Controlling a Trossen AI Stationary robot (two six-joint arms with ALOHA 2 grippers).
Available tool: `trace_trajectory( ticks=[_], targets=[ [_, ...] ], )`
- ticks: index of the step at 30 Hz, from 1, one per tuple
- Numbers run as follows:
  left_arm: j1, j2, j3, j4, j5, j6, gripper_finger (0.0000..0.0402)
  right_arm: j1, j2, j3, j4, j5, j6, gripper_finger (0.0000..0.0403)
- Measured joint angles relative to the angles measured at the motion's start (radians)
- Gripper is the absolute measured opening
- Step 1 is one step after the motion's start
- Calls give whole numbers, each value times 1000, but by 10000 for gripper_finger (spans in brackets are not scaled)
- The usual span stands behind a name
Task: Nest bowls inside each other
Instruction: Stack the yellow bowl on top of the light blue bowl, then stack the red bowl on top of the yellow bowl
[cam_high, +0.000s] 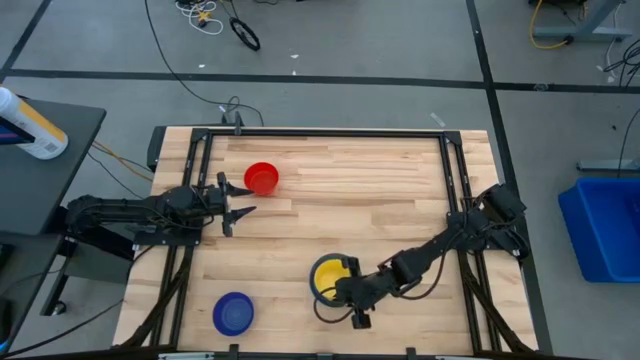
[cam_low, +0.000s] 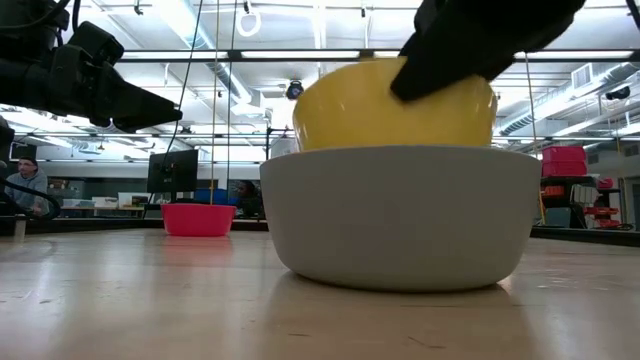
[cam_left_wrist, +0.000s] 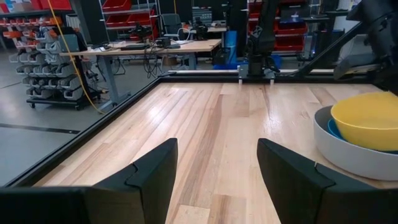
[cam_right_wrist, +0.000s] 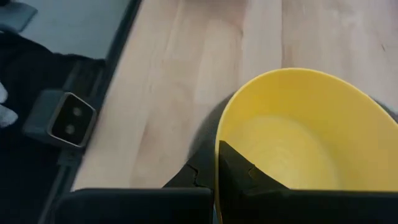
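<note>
Overhead, the right gripper (cam_high: 347, 283) is pinching the yellow bowl (cam_high: 328, 274) by its rim, over the grey bowl (cam_high: 322, 297). The left gripper (cam_high: 238, 202) is waiting, fingers spread, with the red bowl (cam_high: 262, 178) just beyond its fingertips. Low down, the yellow bowl (cam_low: 395, 103) is sitting tilted inside the grey bowl (cam_low: 400, 213). From the left wrist, bare table (cam_left_wrist: 211, 118) is stretching ahead of the fingers (cam_left_wrist: 152, 177).

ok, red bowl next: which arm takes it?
Left, probably. Its gripper is open and empty, right beside the red bowl. The right gripper is across the table, shut on the yellow bowl in the grey bowl.
</note>
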Motion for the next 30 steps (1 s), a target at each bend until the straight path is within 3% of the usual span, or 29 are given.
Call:
trace_trajectory(
  ticks=[18, 30],
  targets=[
    [0, 0, 0, 0, 0, 1, 231, -33, 77, -1, 24, 4, -39, 7],
    [0, 0, 0, -1, 0, 1, 231, -35, 78, -2, 34, 20, -34, 160]
  ],
)
